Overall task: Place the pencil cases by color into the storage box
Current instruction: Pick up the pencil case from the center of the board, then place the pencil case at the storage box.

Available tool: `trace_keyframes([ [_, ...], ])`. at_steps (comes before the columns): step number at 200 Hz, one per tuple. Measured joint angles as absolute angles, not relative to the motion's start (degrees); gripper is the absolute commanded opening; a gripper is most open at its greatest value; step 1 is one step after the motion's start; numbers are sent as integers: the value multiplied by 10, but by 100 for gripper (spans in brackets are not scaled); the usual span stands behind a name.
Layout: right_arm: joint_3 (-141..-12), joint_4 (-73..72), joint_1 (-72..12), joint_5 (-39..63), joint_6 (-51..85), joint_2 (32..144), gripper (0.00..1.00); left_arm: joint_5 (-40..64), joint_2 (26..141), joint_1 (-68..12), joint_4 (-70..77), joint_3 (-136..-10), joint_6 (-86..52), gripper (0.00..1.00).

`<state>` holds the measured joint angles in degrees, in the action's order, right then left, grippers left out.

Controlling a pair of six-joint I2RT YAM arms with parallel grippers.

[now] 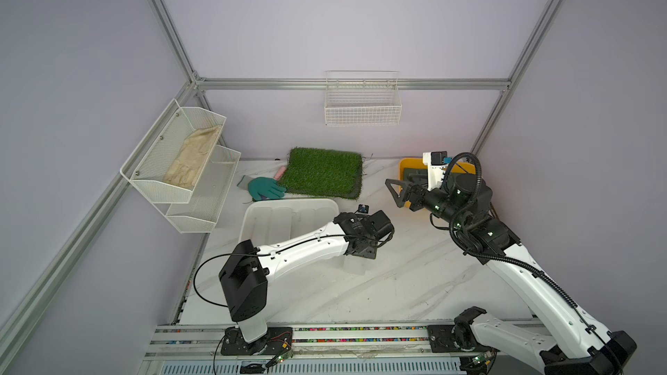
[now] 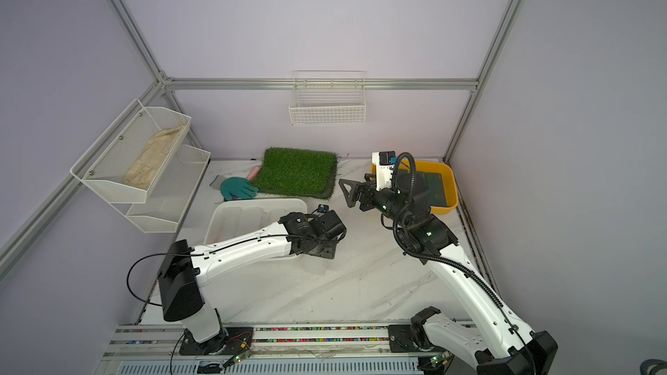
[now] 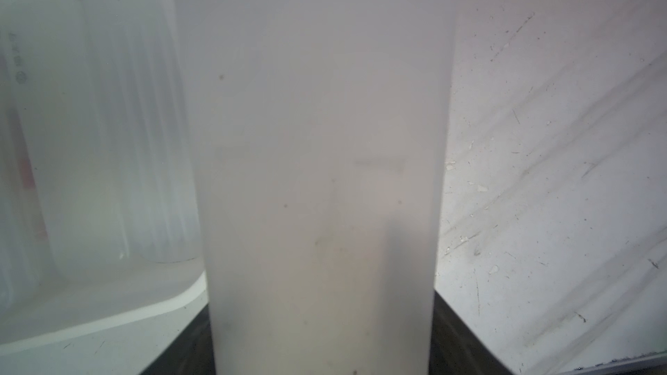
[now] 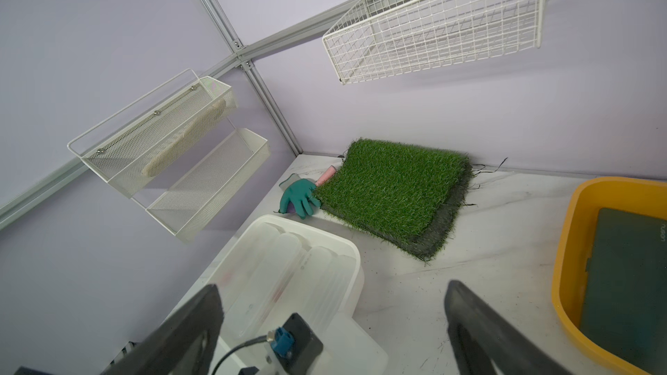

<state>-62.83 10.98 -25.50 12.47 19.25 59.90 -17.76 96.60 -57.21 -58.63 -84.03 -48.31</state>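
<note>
The left gripper [image 1: 361, 253] is clamping a frosted case [image 3: 325, 174] between its jaws, holding it upright just beside the near right corner of the white storage box [image 1: 252, 211], which is sitting toward the tabletop's left edge with other frosted cases [image 4: 288, 268] lying inside. The right gripper [image 1: 393, 193] is hovering wide and empty beside the yellow bin [image 2: 453, 189] at the far right corner, where the green cases [image 2: 435, 185] are lying. The sorting looks to be nearing its end; next, the held case is needing carrying over the rim and lowering alongside its frosted neighbours
</note>
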Motion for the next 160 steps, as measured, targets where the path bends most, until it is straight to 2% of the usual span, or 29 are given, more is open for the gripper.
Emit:
trace_keyframes([
  [92, -567, 53, -255, 188, 177, 632, 97, -171, 783, -416, -598, -742, -437, 60],
  [160, -499, -33, -262, 239, 180, 684, 97, -156, 754, -328, -608, -707, -394, 60],
])
